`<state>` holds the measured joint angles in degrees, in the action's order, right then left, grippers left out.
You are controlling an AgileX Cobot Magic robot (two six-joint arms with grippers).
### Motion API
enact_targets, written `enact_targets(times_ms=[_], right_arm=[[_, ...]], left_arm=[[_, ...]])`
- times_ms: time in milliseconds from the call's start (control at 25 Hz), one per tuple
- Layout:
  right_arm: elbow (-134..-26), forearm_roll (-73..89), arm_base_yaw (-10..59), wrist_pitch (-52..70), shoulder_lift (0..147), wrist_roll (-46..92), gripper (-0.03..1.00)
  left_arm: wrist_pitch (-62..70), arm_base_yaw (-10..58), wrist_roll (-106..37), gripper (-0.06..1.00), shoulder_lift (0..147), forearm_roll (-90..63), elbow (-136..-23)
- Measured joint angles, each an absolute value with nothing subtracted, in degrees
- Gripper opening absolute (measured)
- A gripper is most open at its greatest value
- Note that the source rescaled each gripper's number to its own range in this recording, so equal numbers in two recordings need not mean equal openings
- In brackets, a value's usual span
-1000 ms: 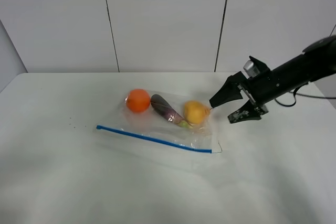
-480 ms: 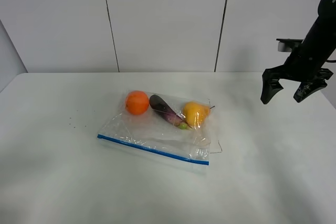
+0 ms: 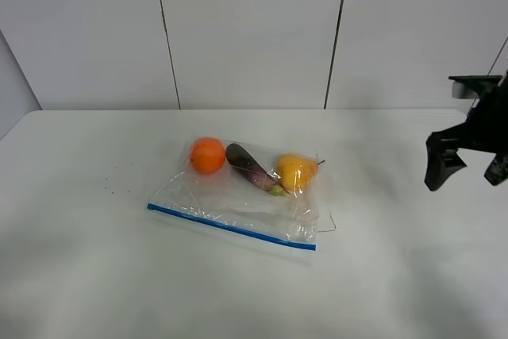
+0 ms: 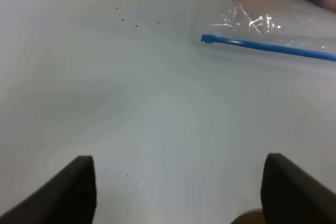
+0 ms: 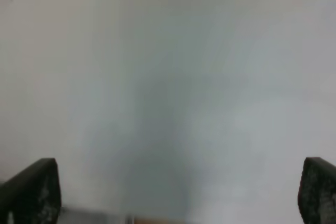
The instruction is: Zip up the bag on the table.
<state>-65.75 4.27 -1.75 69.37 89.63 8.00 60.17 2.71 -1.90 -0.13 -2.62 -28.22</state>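
Observation:
The clear crinkly bag (image 3: 238, 200) lies flat in the middle of the white table (image 3: 95, 275). Its blue zipper strip (image 3: 230, 226) runs along the near edge as a single line. Inside are an orange (image 3: 208, 155), a dark eggplant (image 3: 252, 167) and a yellow fruit (image 3: 295, 171). My right gripper (image 3: 468, 171) is open and empty above the table at the far right, well away from the bag; its wrist view (image 5: 176, 192) shows only bare table. My left gripper (image 4: 178, 192) is open and empty, short of the strip's left end (image 4: 206, 38). The left arm does not show in the high view.
A thin dark line (image 3: 330, 224) lies on the table by the bag's right end. Small dark specks (image 3: 115, 188) dot the table left of the bag. A panelled white wall (image 3: 254, 29) stands behind the table's far edge.
My right gripper has drawn back from the bag's right end to the far right. The bag has settled flat, its blue strip a little nearer the front.

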Motion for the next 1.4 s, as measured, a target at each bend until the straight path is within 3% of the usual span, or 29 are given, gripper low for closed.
enact_targets(times_ms=[280, 520, 720, 1000, 1400], right_arm=[[-42.48, 3.66, -1.75, 68.17, 67.64, 5.62, 1.0], [-30.91, 3.66, -1.75, 61.93, 43.11, 5.16, 1.0], [-29.05, 3.66, -1.75, 59.51, 21.99, 4.96, 1.0], [-28.3, 3.56, -1.75, 59.07, 3.13, 3.52, 1.0], [-28.3, 2.94, -1.07, 59.07, -0.22, 2.46, 1.0]], left_arm=[[60.17, 2.71, -1.9, 0.97, -0.13, -2.62, -28.22], [60.17, 2.71, -1.9, 0.97, -0.13, -2.62, -28.22], [60.17, 2.71, -1.9, 0.97, -0.13, -2.62, -28.22], [60.17, 2.71, -1.9, 0.97, -0.13, -2.62, -28.22], [60.17, 2.71, -1.9, 0.97, -0.13, -2.62, -28.22]])
